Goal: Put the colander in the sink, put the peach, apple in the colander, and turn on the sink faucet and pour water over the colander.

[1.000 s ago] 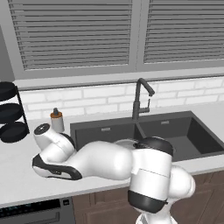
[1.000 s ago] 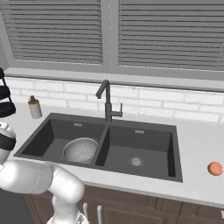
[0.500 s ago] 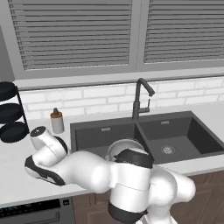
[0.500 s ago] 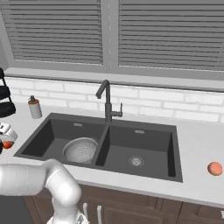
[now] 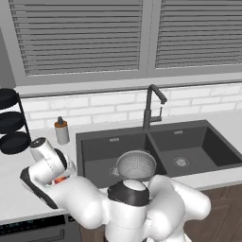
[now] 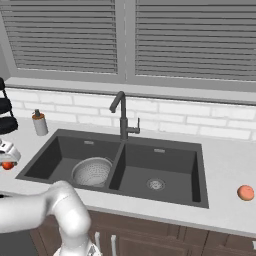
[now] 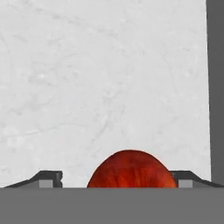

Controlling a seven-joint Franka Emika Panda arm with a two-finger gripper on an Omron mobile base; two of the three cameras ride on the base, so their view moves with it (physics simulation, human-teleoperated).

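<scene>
Done: colander (image 6: pixel 93 171) sits in left basin of sink (image 6: pixel 197 165).
Claw: claw (image 7: pixel 116 177) wide open, its tips either side of apple (image 7: pixel 131 169) on bench (image 7: pixel 87 78), no grip yet.
Left: apple, peach (image 6: pixel 245 192) on right bench, sink faucet (image 6: pixel 121 114).

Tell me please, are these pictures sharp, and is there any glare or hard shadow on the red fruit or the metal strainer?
Hand view: the round red apple is sharp and evenly lit, with no glare and no hard shadow on the white marbled counter. Left base view: the silver perforated colander looks soft and slightly blurred, without bright reflections. Right base view: flat, even light; the dark grey sink shows only gentle shading.
</scene>
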